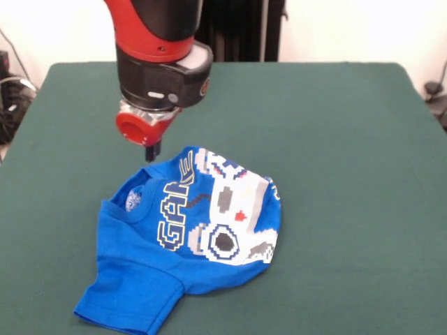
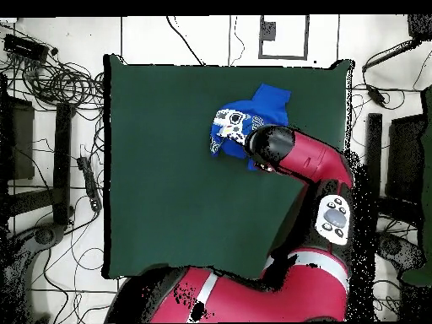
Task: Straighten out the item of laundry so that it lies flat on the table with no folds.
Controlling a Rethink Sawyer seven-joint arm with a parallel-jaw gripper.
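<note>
Where green table (image 1: 335,139) spreads, crumpled shirt (image 1: 188,237), cables (image 2: 51,76) w/ floor

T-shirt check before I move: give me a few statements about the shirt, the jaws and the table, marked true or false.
1. The T-shirt lies bunched and folded, not flat. True.
2. The printed side faces down. False: the controller print and lettering face up.
3. The gripper hangs at the shirt's far edge in the front view. True.
4. The shirt has slid off the table. False: it lies wholly on the green cloth.
5. A sleeve sticks out toward the front view's lower left. True.
6. The gripper has lifted the shirt off the table. False: the shirt rests on the table.
</note>
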